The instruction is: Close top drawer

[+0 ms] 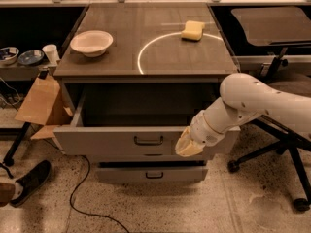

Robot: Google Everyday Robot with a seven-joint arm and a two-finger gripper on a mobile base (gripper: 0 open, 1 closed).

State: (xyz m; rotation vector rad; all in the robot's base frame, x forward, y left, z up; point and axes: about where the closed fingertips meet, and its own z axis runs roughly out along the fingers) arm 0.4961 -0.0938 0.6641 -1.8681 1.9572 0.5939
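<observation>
A boxy grey cabinet (146, 18) fills the middle, its flat top matte and finely grained, with a thin white ring (141, 57) marked on it. From the right a smooth, rounded white arm (252, 101) of glossy plastic reaches down and left across the cabinet's front.

The top drawer (107, 142) is pulled well out: a wide, deep grey box with a shadowed hollow and a plain flat front panel. Behind the arm stands a black office chair (286, 140) with splayed legs on castors, on a speckled stone floor (204, 208). A tan cardboard box (41, 101), flaps open, leans beside the cabinet's left side.

Under the top drawer a shallower grey drawer (121, 173) sits slightly out. A dark shoe (31, 181) lies at lower left, with a thin black cable (80, 198) curling nearby.

On the cabinet top rest a round, shallow cream bowl (91, 42) at left and a squarish yellow sponge (193, 30) touching the ring's back edge.

The pale yellowish gripper (188, 143) lies against the drawer's front panel, right of its small dark bail handle (148, 140); it is shut.
</observation>
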